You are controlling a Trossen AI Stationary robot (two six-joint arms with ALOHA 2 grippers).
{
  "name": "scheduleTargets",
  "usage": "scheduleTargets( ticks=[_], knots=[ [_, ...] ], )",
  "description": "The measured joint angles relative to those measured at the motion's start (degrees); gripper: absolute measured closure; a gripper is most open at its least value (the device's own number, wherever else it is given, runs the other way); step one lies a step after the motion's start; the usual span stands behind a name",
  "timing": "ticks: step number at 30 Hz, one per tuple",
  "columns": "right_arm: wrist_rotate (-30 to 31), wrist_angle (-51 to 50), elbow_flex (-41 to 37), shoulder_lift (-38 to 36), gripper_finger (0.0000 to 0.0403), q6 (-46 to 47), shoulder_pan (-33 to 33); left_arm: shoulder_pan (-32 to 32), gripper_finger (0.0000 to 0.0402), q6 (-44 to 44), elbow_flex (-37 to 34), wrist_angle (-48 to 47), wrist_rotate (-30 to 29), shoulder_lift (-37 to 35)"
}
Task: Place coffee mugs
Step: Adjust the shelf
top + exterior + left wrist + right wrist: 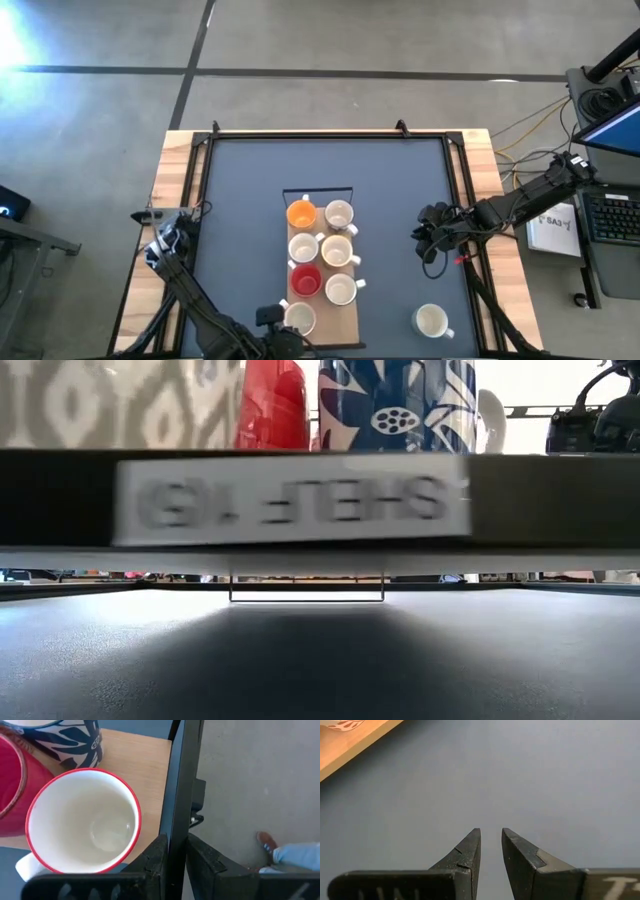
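Note:
A wooden board (347, 325) in the middle of the table carries several coffee mugs upright in two rows: an orange one (301, 213), a red one (305, 281) and white ones. The nearest, a white mug with a red rim (82, 820), stands on the board's near end (140, 760), beside the red mug (10, 785) and a blue-patterned one (65, 740). My left gripper (177, 845) hovers right beside it, narrowly open, with a black bar between the fingers. Another white mug (432, 321) stands alone on the mat at the near right. My right gripper (491, 837) waits over bare mat (425, 240), narrowly open.
A black bar (180, 790) runs past the board's near end, with the floor and a person's shoe (267, 842) beyond. In the low view the shelf's near end (300, 500) crosses the upper part of the picture. Bare mat lies to the left and right of the board.

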Motion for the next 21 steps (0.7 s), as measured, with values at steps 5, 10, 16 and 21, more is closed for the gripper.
scheduleTargets(
  ticks=[5,10,16,21],
  knots=[
    [0.0,0.0,0.0,0.0,0.0335,0.0,0.0,-0.1,0.0351,2.2,-0.1,0.5,0.3,-0.5],
    [0.0,0.0,0.0,0.0,0.0335,0.0,0.0,-0.2,0.033,2.6,-0.1,1.2,-0.5,-0.9],
    [0.0,0.0,0.0,0.0,0.0335,0.0,0.0,-0.2,0.029,4.2,-0.1,1.4,-1.6,-2.1],
    [0.0,0.0,0.0,0.0,0.0335,0.0,0.0,-0.2,0.0262,7.0,0.1,-0.8,-3.0,-6.1]
  ],
)
